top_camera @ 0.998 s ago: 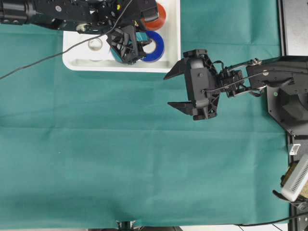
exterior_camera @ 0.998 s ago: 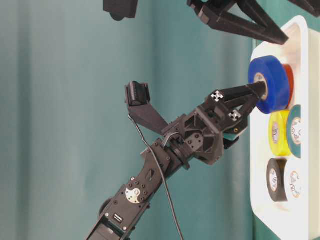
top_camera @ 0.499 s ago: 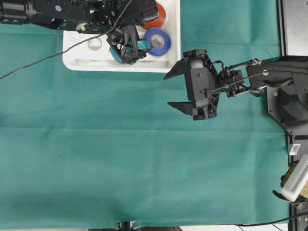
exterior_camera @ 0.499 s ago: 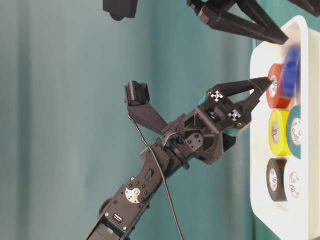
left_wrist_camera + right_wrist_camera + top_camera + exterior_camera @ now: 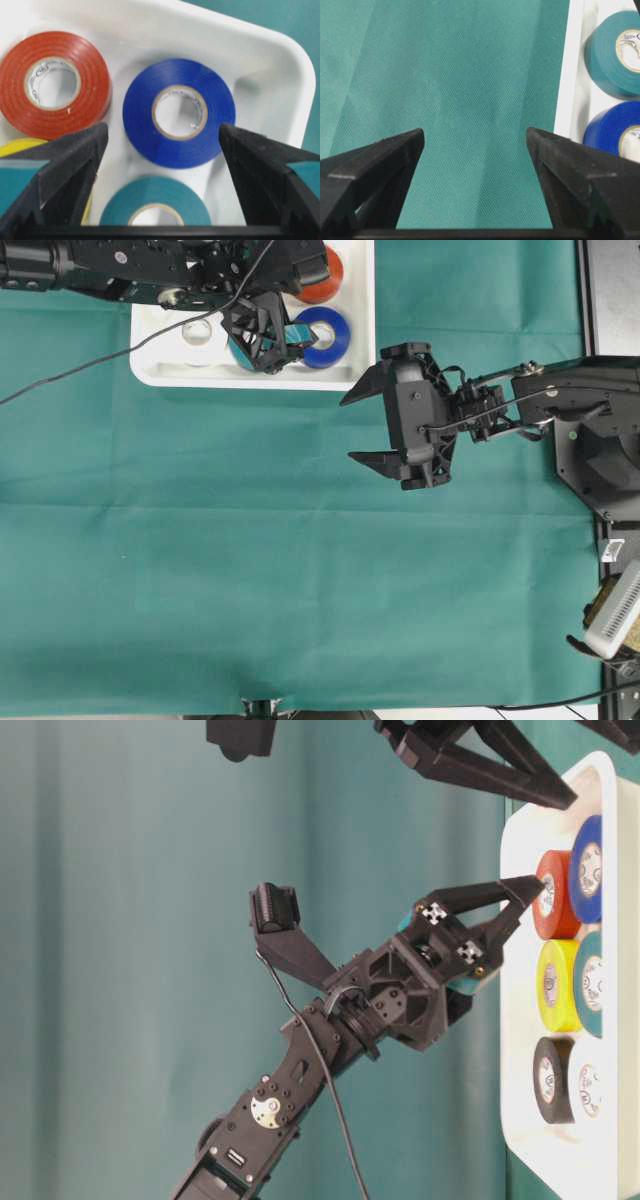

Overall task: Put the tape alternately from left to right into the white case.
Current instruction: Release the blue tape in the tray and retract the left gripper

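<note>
The white case [image 5: 250, 377] sits at the top of the green cloth. In the table-level view it holds the blue [image 5: 588, 870], red-orange [image 5: 553, 895], yellow [image 5: 558, 985], teal [image 5: 592, 982], black [image 5: 550, 1080] and white [image 5: 590, 1090] rolls of tape. My left gripper [image 5: 162, 131] hangs open just above the case. The blue roll [image 5: 137, 117] lies flat and free between its fingers, with the red-orange roll [image 5: 90, 95] beside it. My right gripper [image 5: 350, 428] is open and empty over the cloth, beside the case rim [image 5: 567, 75].
Green cloth [image 5: 250, 570] covers the table. The left arm's cable [image 5: 80, 370] trails over the cloth left of the case. The right arm's base [image 5: 600, 440] and a white device [image 5: 615, 610] stand at the right edge.
The left gripper opened and let go of the blue roll, which tipped over and now lies flat in the case next to the red-orange roll. The right arm has not moved.
</note>
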{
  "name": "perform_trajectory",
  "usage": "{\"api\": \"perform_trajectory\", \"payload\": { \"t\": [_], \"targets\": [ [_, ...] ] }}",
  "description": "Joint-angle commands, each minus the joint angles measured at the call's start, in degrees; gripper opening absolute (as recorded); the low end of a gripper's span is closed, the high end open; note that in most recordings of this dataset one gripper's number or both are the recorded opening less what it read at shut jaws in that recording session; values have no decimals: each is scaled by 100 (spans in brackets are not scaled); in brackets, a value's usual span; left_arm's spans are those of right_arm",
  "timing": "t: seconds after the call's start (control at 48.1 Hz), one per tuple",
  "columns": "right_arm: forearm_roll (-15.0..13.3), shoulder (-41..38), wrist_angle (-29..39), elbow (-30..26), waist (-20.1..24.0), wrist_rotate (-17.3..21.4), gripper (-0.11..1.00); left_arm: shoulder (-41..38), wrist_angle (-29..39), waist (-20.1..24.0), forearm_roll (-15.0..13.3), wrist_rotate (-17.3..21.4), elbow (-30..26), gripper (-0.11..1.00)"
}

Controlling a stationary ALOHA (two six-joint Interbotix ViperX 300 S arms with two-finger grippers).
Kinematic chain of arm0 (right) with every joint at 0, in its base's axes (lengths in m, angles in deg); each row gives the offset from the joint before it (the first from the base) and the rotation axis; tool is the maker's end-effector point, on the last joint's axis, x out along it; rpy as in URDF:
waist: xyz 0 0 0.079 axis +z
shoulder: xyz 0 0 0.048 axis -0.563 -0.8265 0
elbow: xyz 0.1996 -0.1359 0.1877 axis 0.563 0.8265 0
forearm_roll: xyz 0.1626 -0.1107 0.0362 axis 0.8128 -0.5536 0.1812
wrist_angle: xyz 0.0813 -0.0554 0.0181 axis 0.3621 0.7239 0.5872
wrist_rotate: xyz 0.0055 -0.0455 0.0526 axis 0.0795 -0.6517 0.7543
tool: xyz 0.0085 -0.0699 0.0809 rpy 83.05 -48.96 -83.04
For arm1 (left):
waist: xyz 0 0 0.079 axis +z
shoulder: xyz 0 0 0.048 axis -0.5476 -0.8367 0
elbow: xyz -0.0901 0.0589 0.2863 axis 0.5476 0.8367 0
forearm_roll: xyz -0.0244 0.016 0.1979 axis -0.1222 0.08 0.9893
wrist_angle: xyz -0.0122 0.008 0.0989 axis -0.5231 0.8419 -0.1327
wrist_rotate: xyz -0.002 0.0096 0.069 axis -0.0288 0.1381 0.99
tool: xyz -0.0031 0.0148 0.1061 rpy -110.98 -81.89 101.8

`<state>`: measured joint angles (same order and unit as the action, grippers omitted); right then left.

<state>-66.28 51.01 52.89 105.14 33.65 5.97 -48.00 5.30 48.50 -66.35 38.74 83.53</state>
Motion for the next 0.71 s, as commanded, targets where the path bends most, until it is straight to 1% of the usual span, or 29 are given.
{"api": "perform_trajectory", "payload": {
  "t": [0.0, 0.187, 0.541, 0.686],
  "targets": [
    [0, 44, -44, -62, 18, 9, 87, 360, -18, -79, -9, -9, 35, 100],
    [-9, 44, -44, -62, 18, 9, 87, 677, -18, -290, -9, -18, 448, 100],
    [-9, 44, -44, -70, 9, 9, 87, 1477, -79, -817, -9, -18, 1477, 100],
    [0, 44, -44, -62, 18, 9, 87, 1687, -141, -932, -9, -9, 1758, 100]
  ]
}}
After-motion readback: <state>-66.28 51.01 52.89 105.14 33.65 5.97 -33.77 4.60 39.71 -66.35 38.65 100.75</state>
